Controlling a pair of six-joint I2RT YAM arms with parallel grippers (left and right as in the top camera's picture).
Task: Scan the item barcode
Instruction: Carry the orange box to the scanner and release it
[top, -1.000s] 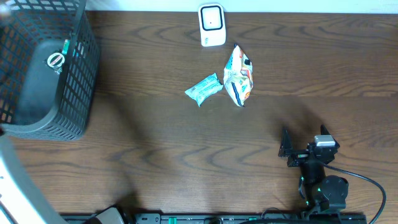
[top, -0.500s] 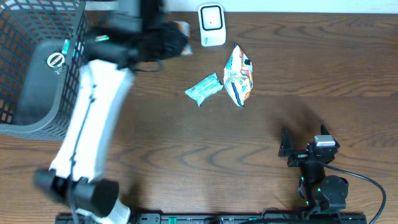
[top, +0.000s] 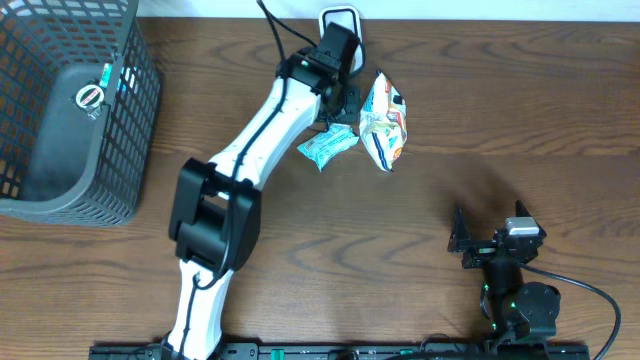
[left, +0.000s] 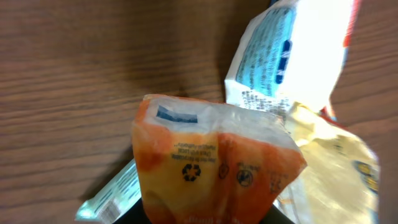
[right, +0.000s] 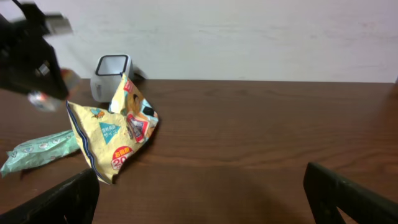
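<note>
In the left wrist view an orange snack packet (left: 211, 162) fills the middle, its lower end between the dark jaws of my left gripper (left: 208, 219), which is opening. From overhead, that gripper (top: 337, 100) hangs just in front of the white barcode scanner (top: 341, 18), whose body the arm partly hides. Seen from the right wrist, the scanner (right: 111, 73) stands at the table's far edge. My right gripper (top: 478, 240) rests open near the front right, with nothing between its fingers (right: 68, 199).
A yellow snack bag (top: 383, 125) and a teal packet (top: 328, 143) lie on the table just below the left gripper. A dark mesh basket (top: 120, 130) stands at the far left.
The left arm has swung in from the basket side to the scanner, carrying the orange packet. The right arm has not moved.
</note>
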